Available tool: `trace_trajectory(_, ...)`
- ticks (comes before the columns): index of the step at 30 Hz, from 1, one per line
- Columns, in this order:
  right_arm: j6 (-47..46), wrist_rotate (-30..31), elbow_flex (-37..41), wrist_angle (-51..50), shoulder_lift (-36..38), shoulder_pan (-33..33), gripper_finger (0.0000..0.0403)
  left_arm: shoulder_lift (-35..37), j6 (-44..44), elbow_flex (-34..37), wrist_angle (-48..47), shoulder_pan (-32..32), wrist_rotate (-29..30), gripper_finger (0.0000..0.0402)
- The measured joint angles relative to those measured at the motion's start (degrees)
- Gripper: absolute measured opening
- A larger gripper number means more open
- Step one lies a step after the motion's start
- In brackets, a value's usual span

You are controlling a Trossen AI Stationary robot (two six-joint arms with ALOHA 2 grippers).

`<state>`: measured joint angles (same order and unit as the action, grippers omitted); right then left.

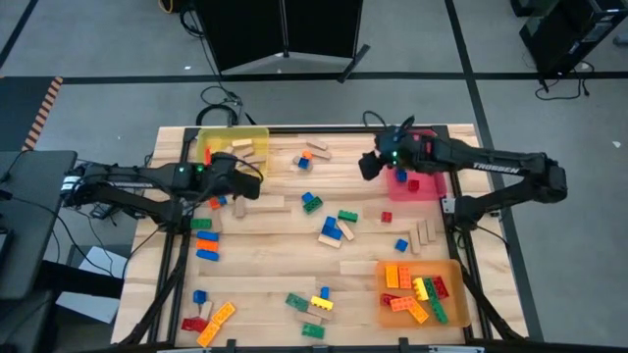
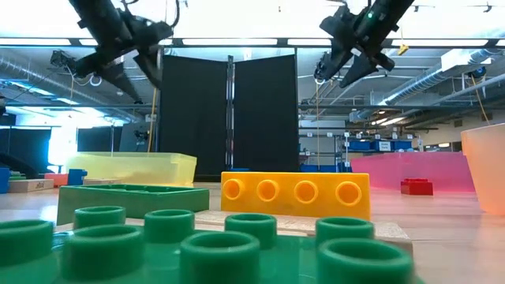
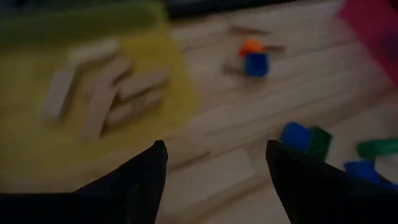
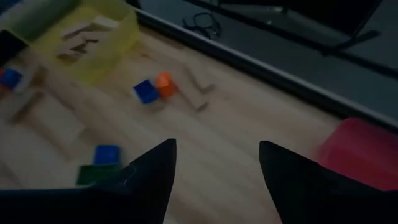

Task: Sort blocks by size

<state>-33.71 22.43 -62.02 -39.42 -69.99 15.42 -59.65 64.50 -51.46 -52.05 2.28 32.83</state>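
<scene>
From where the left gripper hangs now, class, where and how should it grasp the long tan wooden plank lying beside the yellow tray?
Grip the long tan wooden plank mid-length, from above, left gripper fingers across its narrow width: it lies flat, long sides apparently clear.

arms: two, dark and slim — jointed tubes
lights: small green glow near each wrist
marking: pale "TROSSEN" lettering on the right arm
fingers: black, tapering to points — two per gripper

I find three trays on the table, at ten, one and five o'clock; loose blocks lie scattered between them, mostly toward seven.
</scene>
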Motion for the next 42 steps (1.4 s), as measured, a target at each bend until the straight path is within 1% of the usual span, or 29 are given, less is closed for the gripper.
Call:
trace_trajectory(2, 2.7, -0.2, 0.0, 0.0, 0.2, 2.0, 0.0245, -1.0, 4.6, 0.0, -2.2, 1.6, -2.4, 0.0280)
trace_trajectory(4, 5.5, -0.5, 0.0, 0.1, 0.4, 3.6, 0.0246, -2.2, 6.7, 0.0, -4.7, 3.0, -4.4, 0.0279)
trace_trajectory(13, 15.7, -5.2, 0.0, 0.4, 0.7, 9.1, 0.0243, -14.4, 8.9, 0.0, -6.0, 5.8, -11.5, 0.0279)
trace_trajectory(18, 19.9, -6.0, 0.0, 0.4, 0.7, 10.7, 0.0247, -21.0, 9.3, 0.0, -7.0, 6.2, -17.7, 0.0279)
trace_trajectory(22, 22.2, -6.1, 0.0, 0.3, 0.7, 11.2, 0.0246, -24.9, 10.2, 0.3, -7.8, 6.2, -21.3, 0.0279)
trace_trajectory(26, 24.7, -6.1, 0.0, 0.0, 0.7, 11.4, 0.0243, -26.3, 12.4, 3.3, -5.0, 6.3, -25.1, 0.0279)
trace_trajectory(29, 26.2, -6.2, 0.0, -0.1, 0.7, 11.4, 0.0244, -26.3, 13.3, 7.2, 2.4, 6.3, -27.9, 0.0279)
trace_trajectory(32, 27.9, -6.2, 0.0, -0.1, 0.7, 11.4, 0.0247, -26.0, 15.9, 11.2, 9.7, 6.4, -28.2, 0.0279)
trace_trajectory(34, 28.8, -6.2, 0.0, -0.1, 0.7, 11.5, 0.0247, -25.7, 17.7, 13.2, 12.7, 6.6, -28.3, 0.0279)
trace_trajectory(38, 29.9, -6.2, 0.0, 0.0, 0.7, 11.9, 0.0245, -25.7, 20.1, 13.7, 12.0, 6.7, -28.2, 0.0266)
trace_trajectory(42, 31.0, -6.2, 0.0, 0.0, 0.7, 12.5, 0.0243, -25.3, 20.3, 13.5, 11.1, 6.7, -27.3, 0.0234)
